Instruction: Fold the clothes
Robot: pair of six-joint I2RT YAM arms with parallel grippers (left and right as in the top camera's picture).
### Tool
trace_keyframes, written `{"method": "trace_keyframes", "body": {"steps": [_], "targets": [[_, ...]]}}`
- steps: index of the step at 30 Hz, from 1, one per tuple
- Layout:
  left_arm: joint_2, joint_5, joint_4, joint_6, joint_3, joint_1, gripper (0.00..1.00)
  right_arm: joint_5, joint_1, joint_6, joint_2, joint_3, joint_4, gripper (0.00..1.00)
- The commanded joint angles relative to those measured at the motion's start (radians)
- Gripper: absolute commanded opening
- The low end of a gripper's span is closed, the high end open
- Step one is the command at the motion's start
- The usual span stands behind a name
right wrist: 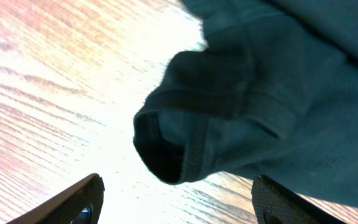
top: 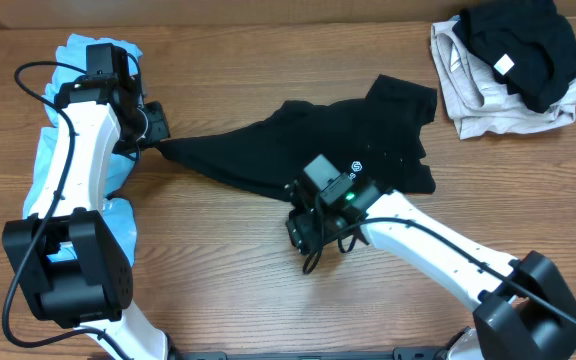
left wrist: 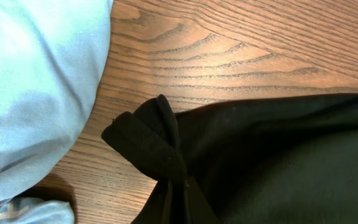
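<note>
A black shirt [top: 338,140] lies crumpled across the middle of the table, stretched to a point at its left end. My left gripper [top: 156,135] is shut on that left end; in the left wrist view the bunched black cloth [left wrist: 151,146] is pinched between the closed fingers [left wrist: 182,205]. My right gripper [top: 303,232] is open at the shirt's lower edge. In the right wrist view its two fingers [right wrist: 179,202] stand wide apart just below a rolled black sleeve opening [right wrist: 185,140], not touching it.
A light blue garment [top: 78,130] lies under the left arm at the table's left side, also in the left wrist view [left wrist: 36,81]. A pile of beige and black clothes [top: 508,65] sits at the back right. Bare wood lies in front.
</note>
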Motion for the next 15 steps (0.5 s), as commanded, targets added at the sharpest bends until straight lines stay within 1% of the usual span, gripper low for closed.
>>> {"method": "trace_keyframes", "body": {"steps": [1, 2, 6, 14, 15], "targets": [[-0.003, 0.0, 0.003, -0.01, -0.005, -0.004, 0.04, 0.037, 0.0, -0.039, 0.046, -0.002, 0.004, 0.76], [-0.003, 0.0, 0.004, -0.01, -0.005, -0.004, 0.04, 0.029, 0.0, -0.06, 0.063, -0.002, 0.003, 0.74], [-0.003, -0.001, 0.004, -0.01, -0.005, -0.004, 0.04, 0.025, 0.015, -0.134, 0.125, -0.002, -0.01, 0.73], [-0.003, -0.001, 0.012, -0.009, -0.005, -0.004, 0.04, 0.045, 0.026, -0.141, 0.155, -0.002, 0.029, 0.73], [-0.003, -0.001, 0.013, -0.009, -0.005, -0.004, 0.04, 0.052, 0.026, -0.141, 0.156, -0.002, 0.038, 0.71]]}}
